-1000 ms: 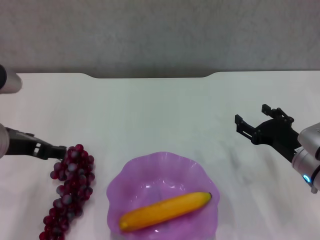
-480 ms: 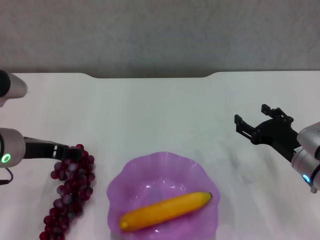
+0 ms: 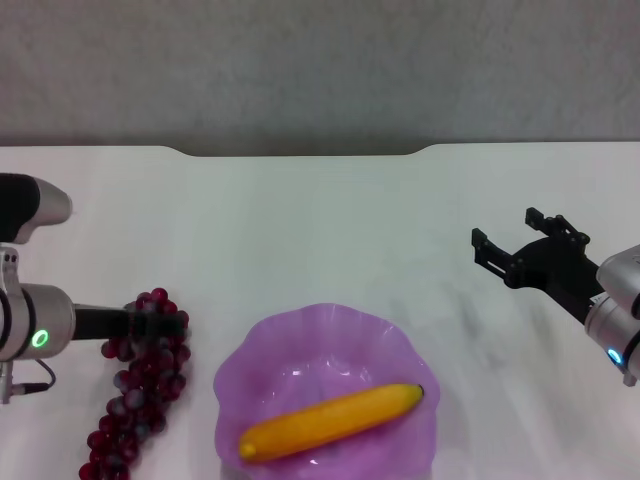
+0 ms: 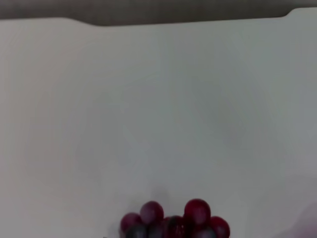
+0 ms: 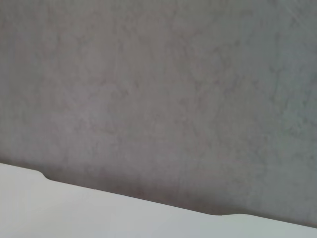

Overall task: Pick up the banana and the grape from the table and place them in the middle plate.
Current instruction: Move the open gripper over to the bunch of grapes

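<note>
Of the 2 fruits, 1 is already where the task wants it: the smooth, curved yellow-orange banana [image 3: 330, 422] with its small dark tip lies slantwise inside the translucent purple plate with the wavy, flower-shaped rim [image 3: 262, 352], which sits at the near middle of the broad white table [image 3: 320, 230]. The other half is not done. The long bunch of dark red-purple grapes [image 3: 140, 385] lies on the tabletop just to the left of the plate, apart from its rim, running from its far end down toward the near edge. The left gripper [image 3: 160, 324] reaches in from the left and sits over the far end of that bunch; its fingers blend into the dark fruit, so whether it is spread or clenched on the grapes cannot be told. The left wrist view shows only the top few grapes against bare table. The right gripper [image 3: 510, 245] hangs spread and holding nothing, well off to the right of the plate. What is left, by this judgement, is getting the grapes securely held, if they are not already, carrying them rightward and setting them beside the banana.
</note>
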You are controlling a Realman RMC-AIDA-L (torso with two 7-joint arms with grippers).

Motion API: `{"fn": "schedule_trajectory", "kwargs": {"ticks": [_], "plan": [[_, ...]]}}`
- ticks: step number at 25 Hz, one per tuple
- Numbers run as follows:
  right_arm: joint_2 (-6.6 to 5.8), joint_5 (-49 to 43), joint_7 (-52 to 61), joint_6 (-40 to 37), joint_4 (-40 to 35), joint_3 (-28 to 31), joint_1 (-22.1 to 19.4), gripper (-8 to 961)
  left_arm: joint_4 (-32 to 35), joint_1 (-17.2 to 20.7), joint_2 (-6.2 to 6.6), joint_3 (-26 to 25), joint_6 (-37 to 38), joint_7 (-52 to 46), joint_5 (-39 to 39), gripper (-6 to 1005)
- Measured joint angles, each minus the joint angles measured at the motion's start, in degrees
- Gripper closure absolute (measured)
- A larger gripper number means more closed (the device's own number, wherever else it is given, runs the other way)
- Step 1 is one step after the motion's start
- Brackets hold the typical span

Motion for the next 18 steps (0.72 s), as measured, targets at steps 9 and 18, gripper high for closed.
{"fn": "schedule_trajectory", "kwargs": {"ticks": [9,18], "plan": [[0.0,0.0,0.0,0.1,-0.2,0.0,0.1,92,-4.8,-1.8,0.05,0.0,1.9,0.1,-0.7,112],[0.0,0.0,0.0,0.1,-0.3,0.0,0.2,92,-5.6,-1.8,0.07,0.6,2.6,0.1,-0.7,124]]}}
